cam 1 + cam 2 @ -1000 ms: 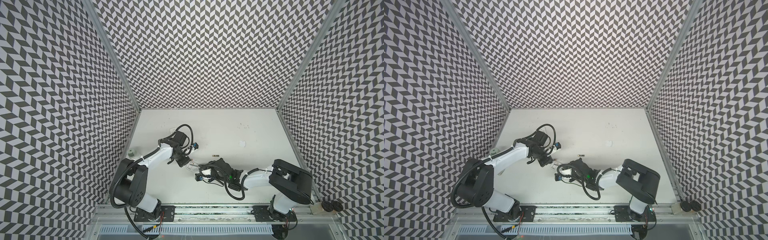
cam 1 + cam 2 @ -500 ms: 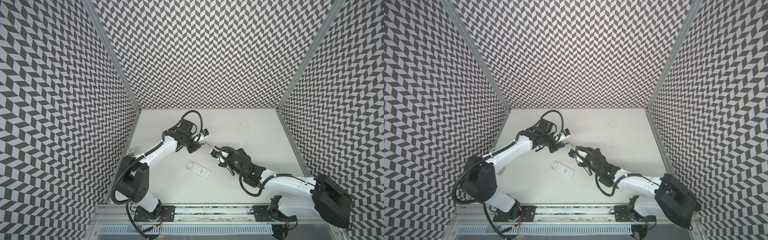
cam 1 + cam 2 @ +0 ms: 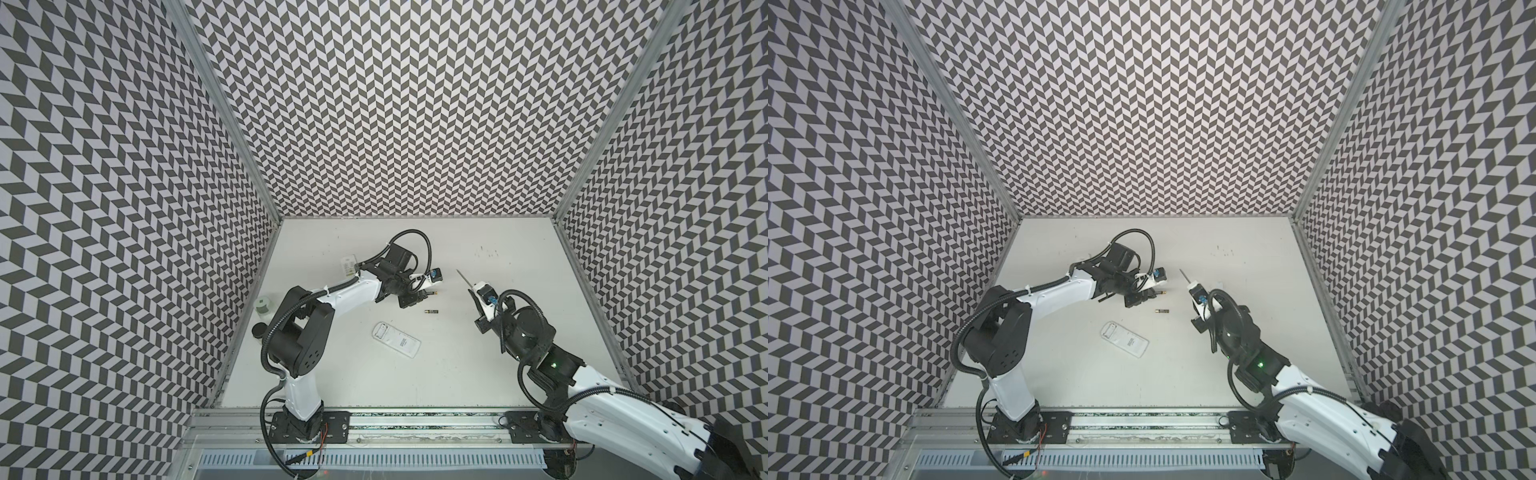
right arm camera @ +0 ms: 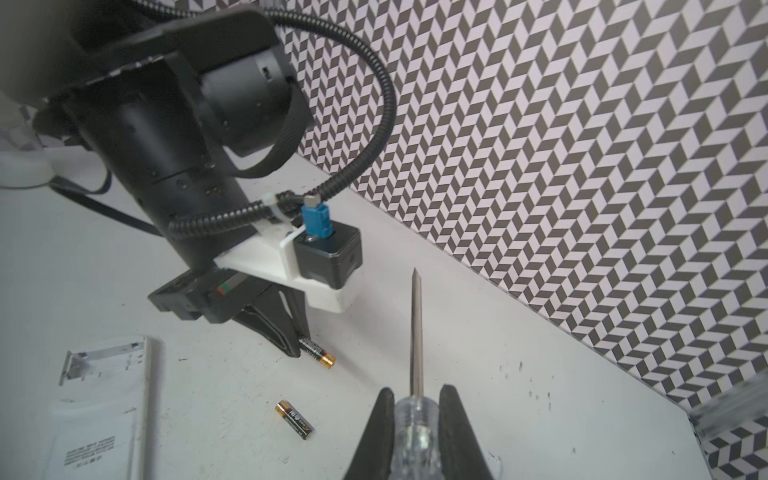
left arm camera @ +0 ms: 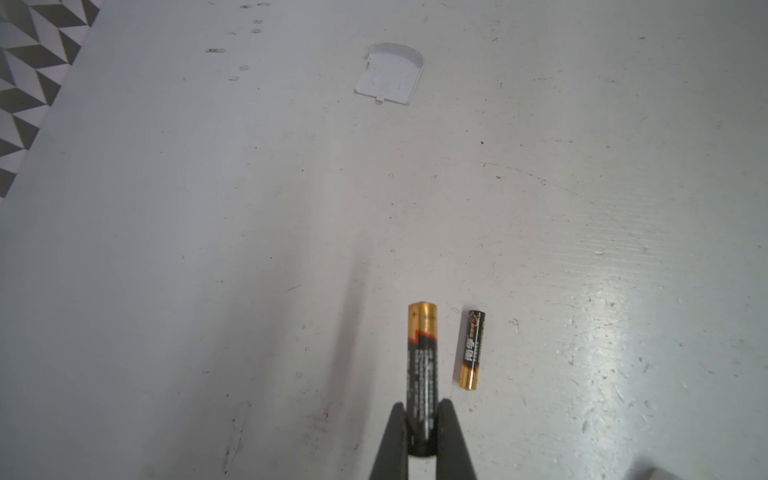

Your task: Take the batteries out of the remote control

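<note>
Holding black-gold battery (image 5: 422, 353) in left gripper (image 5: 422, 405), clear-handled screwdriver (image 4: 415, 332) in right gripper (image 4: 417, 392). Lower flat beside loose battery (image 5: 471, 349), clear of table (image 5: 166, 208) edges, before releasing, to prevent rolling.

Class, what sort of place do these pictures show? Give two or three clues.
Probably a robot test cell: chevron-patterned walls box in a white table, and the left arm and right arm are bolted to a rail at its front, holding a battery and a screwdriver.
</note>
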